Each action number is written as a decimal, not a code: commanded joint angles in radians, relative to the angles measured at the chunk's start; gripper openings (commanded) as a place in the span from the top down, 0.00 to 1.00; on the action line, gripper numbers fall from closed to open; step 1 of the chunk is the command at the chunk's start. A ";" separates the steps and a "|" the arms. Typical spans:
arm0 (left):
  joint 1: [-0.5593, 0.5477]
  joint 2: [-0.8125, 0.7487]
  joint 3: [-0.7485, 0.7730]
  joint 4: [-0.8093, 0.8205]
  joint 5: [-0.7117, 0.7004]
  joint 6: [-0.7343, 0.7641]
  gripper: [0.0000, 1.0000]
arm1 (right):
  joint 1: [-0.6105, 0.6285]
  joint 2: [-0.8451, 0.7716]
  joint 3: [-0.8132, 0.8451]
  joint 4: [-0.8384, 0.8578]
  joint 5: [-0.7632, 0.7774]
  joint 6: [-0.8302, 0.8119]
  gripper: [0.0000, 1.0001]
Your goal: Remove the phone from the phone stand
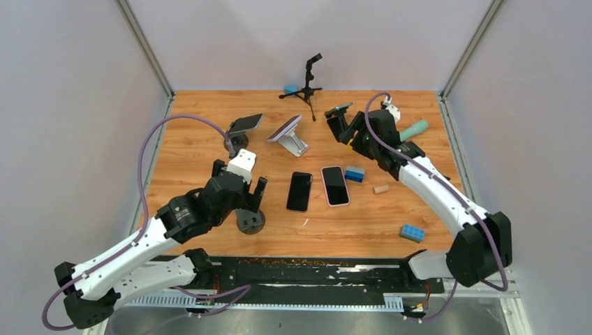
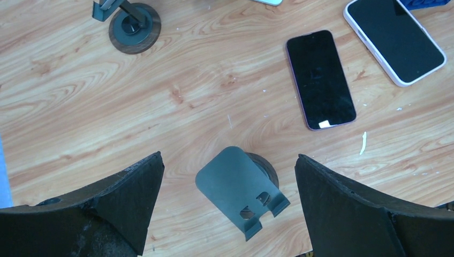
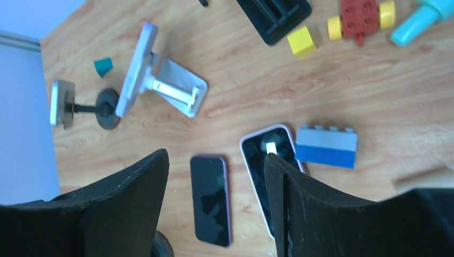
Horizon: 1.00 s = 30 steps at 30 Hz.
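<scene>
Two phones lie flat mid-table: a dark phone (image 1: 299, 190) (image 2: 320, 79) and a pink-cased phone (image 1: 335, 185) (image 2: 395, 38). My left gripper (image 1: 241, 199) (image 2: 229, 157) hangs open over an empty dark phone stand (image 1: 250, 220) (image 2: 241, 190), its fingers to either side and apart from it. A white phone stand (image 1: 297, 145) (image 3: 179, 91) holds a phone (image 1: 285, 128) (image 3: 138, 67). A dark round-base stand (image 1: 232, 144) (image 3: 107, 108) holds another phone (image 1: 245, 123). My right gripper (image 1: 341, 129) (image 3: 215, 155) is raised at the back right, open, with nothing between its fingers.
A black tripod stand (image 1: 309, 84) is at the back centre. A teal-edged phone (image 1: 339, 108) sits beside the right gripper. Blue bricks (image 1: 354, 174) (image 1: 412, 232), a cork (image 1: 380, 188) and a teal cylinder (image 1: 413, 130) lie on the right. Grey walls enclose the table.
</scene>
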 commanded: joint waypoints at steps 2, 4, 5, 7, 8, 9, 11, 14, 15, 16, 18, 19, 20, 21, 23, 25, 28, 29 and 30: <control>0.002 0.001 -0.015 0.010 0.015 0.044 0.00 | -0.030 0.131 0.128 0.139 0.024 0.116 0.34; 0.002 0.030 -0.016 0.017 0.027 0.052 0.00 | -0.040 0.203 0.174 0.150 0.011 0.147 0.35; 0.002 0.052 -0.016 0.018 0.023 0.055 0.00 | -0.045 0.235 0.200 0.154 0.005 0.161 0.35; 0.001 0.088 -0.009 0.010 0.016 0.054 0.00 | -0.053 0.287 0.245 0.170 -0.002 0.187 0.35; 0.001 0.099 -0.002 0.000 0.018 0.052 0.00 | -0.059 0.312 0.267 0.175 -0.005 0.200 0.35; 0.001 0.114 0.000 -0.002 0.022 0.052 0.00 | -0.064 0.336 0.288 0.177 -0.007 0.215 0.36; 0.000 0.122 0.001 -0.002 0.034 0.054 0.00 | -0.073 0.379 0.324 0.184 -0.010 0.246 0.36; 0.000 0.105 -0.006 0.008 0.052 0.057 0.00 | -0.088 0.435 0.368 0.187 -0.014 0.292 0.38; 0.000 0.100 -0.009 0.015 0.055 0.059 0.00 | -0.095 0.456 0.381 0.189 -0.016 0.308 0.39; 0.001 0.090 -0.013 0.017 0.059 0.062 0.00 | -0.099 0.470 0.398 0.190 -0.016 0.321 0.40; 0.001 0.082 -0.016 0.021 0.062 0.063 0.00 | -0.109 0.500 0.423 0.193 -0.023 0.339 0.41; 0.000 0.081 -0.016 0.022 0.063 0.064 0.00 | -0.112 0.514 0.435 0.193 -0.025 0.344 0.42; 0.001 0.082 -0.016 0.022 0.064 0.064 0.00 | -0.115 0.527 0.445 0.193 -0.027 0.352 0.43; 0.001 0.083 -0.015 0.020 0.063 0.065 0.00 | -0.119 0.540 0.453 0.193 -0.028 0.359 0.44; 0.000 0.086 -0.013 0.016 0.058 0.064 0.00 | -0.125 0.566 0.469 0.192 -0.030 0.374 0.45; 0.001 0.088 -0.012 0.014 0.052 0.065 0.00 | -0.132 0.589 0.488 0.192 -0.032 0.380 0.46; 0.001 0.086 -0.011 0.011 0.040 0.063 0.00 | -0.142 0.623 0.517 0.191 -0.038 0.375 0.47; 0.000 0.085 -0.012 0.011 0.039 0.063 0.00 | -0.146 0.633 0.524 0.191 -0.040 0.376 0.47; 0.001 0.085 -0.013 0.011 0.035 0.063 0.00 | -0.150 0.643 0.532 0.191 -0.043 0.377 0.47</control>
